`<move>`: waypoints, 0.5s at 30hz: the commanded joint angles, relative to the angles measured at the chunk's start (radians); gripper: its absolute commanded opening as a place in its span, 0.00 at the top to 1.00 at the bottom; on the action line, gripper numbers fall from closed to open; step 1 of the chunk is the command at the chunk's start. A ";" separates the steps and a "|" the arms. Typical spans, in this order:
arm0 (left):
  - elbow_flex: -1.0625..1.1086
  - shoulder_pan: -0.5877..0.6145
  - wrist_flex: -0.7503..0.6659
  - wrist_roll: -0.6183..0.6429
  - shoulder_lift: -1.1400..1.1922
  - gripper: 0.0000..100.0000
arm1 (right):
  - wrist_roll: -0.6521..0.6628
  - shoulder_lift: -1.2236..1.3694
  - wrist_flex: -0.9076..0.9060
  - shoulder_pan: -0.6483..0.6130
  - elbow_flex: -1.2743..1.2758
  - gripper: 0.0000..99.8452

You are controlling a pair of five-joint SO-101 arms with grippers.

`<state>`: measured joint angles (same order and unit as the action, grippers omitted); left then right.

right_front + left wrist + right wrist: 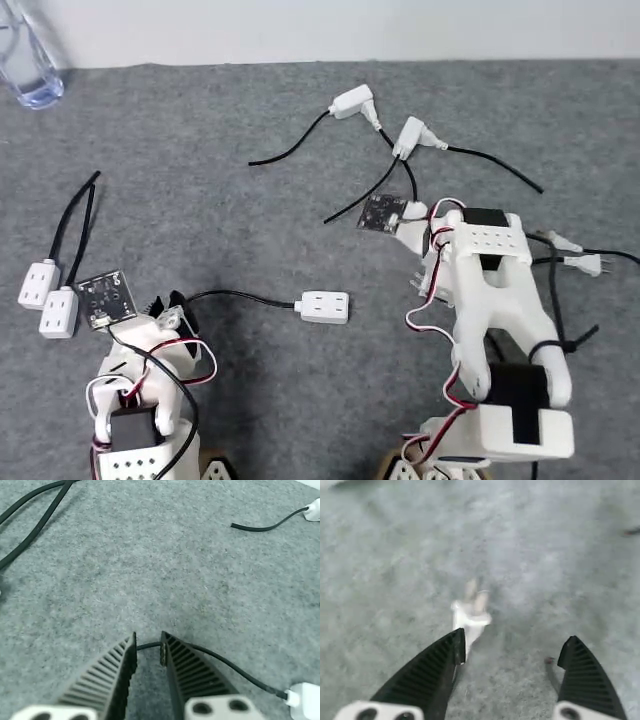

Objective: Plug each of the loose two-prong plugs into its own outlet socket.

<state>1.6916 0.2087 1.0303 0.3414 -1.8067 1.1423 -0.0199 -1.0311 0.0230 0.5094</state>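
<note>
**High view:** On the grey mat [250, 220] the centre socket [323, 306] lies with its long axis across the table. Its black cord [235, 295] runs from its left end to the left gripper [178, 303]. Two more sockets [40, 283] [58, 311] lie side by side by the left edge. Two more sockets, each with a plug in it, lie askew at the far side, beyond the right arm [490, 290], and two loose plugs lie to its right. A clear vessel [30, 75] stands in the far left corner, its contents indiscernible.

**Left wrist view:** The left gripper [148, 642] stands narrowly parted, and the cord [225, 665] crosses the gap at the tips toward the centre socket [306, 702].

**Right wrist view:** The right gripper [515, 642] is spread wide. A white plug [471, 615], blurred, points its prongs away from the camera and lies just beyond one fingertip [456, 647], well off the other.
</note>
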 commanded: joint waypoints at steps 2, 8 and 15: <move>-0.008 0.003 0.006 -0.008 -0.008 0.92 | -0.173 0.008 0.061 -0.058 0.021 0.71; -0.008 0.003 0.006 -0.008 -0.008 0.92 | -0.262 0.010 0.064 -0.099 0.023 0.71; -0.008 0.003 0.008 -0.008 -0.008 0.92 | -0.206 0.008 0.076 -0.030 0.014 0.71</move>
<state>1.6916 0.2087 1.0303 0.3414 -1.8067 0.9198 -0.0031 -0.9636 -0.0430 0.5355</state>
